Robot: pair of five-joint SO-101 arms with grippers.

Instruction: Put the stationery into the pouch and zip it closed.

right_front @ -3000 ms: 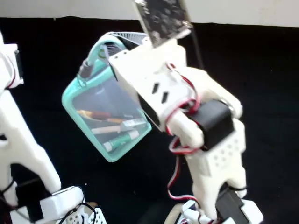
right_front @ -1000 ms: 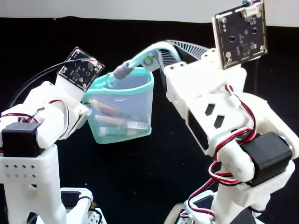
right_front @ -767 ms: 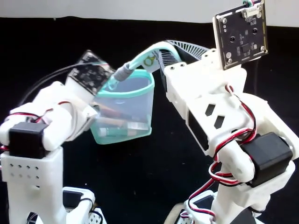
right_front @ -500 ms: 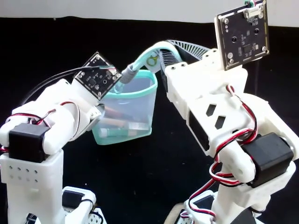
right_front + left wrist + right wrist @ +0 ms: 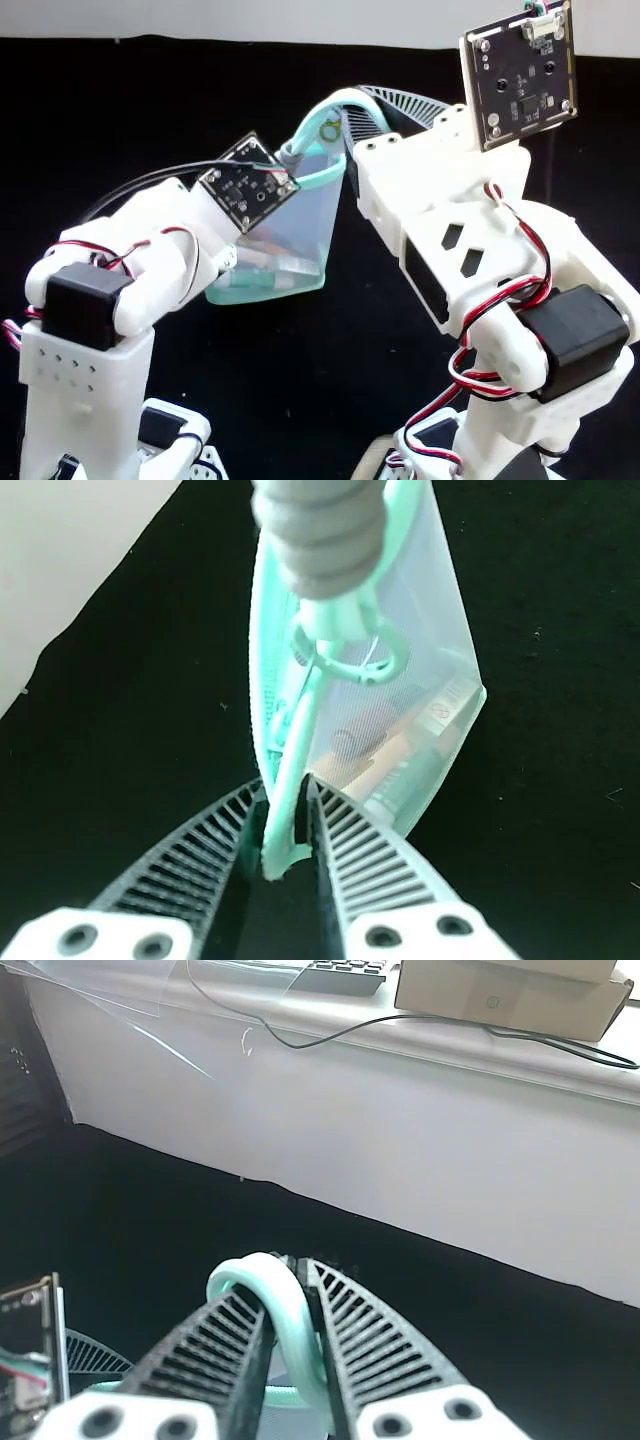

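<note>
Listing by size, from the table (image 5: pixel 110 95), black-covered, beneath both arms.

- Pouch (image 5: pixel 295 235): clear with mint trim, hanging in the air between the two arms, well above the table, mouth upward.
- Right tool (image 5: pixel 287 1272): clamped together on the pouch's mint carry loop (image 5: pixel 262 1282), bearing the pouch.
- Left tool (image 5: pixel 285 802): closed on the mint rim of the mouth.
- Stationery (image 5: pixel 400 755): pens and markers lying in the pouch bottom. Loading judged done.
- Loop collar (image 5: pixel 320 525): grey, on the loop near the rim, straight ahead of the left tool's tips. The zip line runs lengthwise from those tips to the collar, so the left arm is lined up for it. Whether the teeth are meshed cannot be told.
</note>
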